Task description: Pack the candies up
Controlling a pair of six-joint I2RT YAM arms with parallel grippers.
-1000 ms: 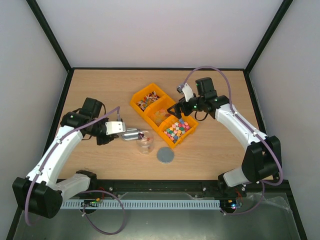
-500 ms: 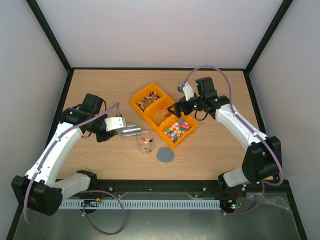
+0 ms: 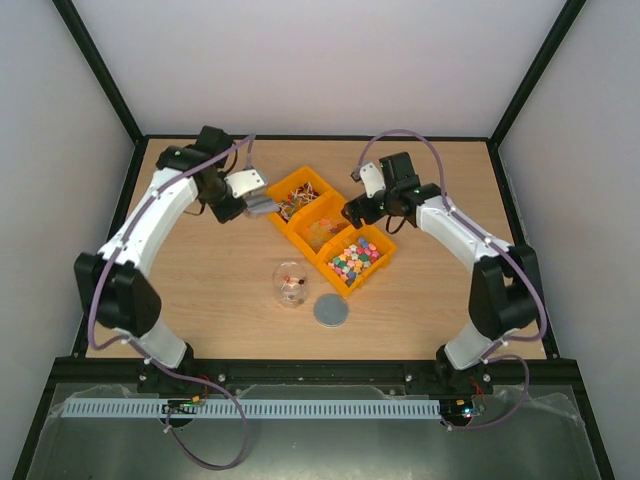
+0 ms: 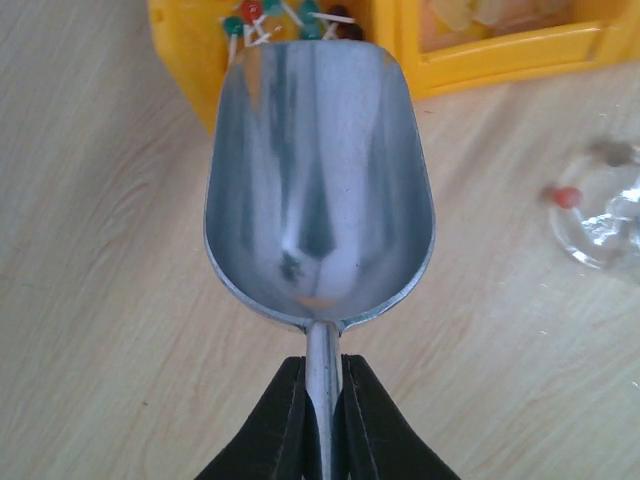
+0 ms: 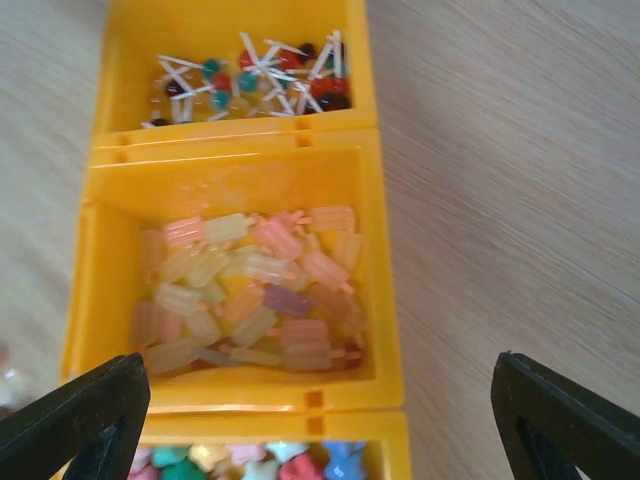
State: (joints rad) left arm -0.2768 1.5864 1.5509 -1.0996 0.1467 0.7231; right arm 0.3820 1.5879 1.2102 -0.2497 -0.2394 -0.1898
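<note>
In the left wrist view, the silver metal scoop [image 4: 320, 180] covers the near part of the yellow plastic bin [image 4: 185, 60] of red, green and dark stick candies [image 4: 250, 15], and the bin's far end runs off the top edge. The scoop's thin handle disappears between the black fingers [image 4: 285, 425] of the left gripper [image 4: 322, 385]. The clear round jar [image 4: 605, 205] is blurred and cut by the right edge.

In the right wrist view, the near yellow bin [image 5: 250, 425] of colourful star-shaped candies [image 5: 270, 465] is cropped at the bottom. The black fingertips [image 5: 85, 420] of the right gripper [image 5: 320, 390] are cut at the corners. A pale smear [image 5: 5, 370] at the left edge may be the jar.
</note>
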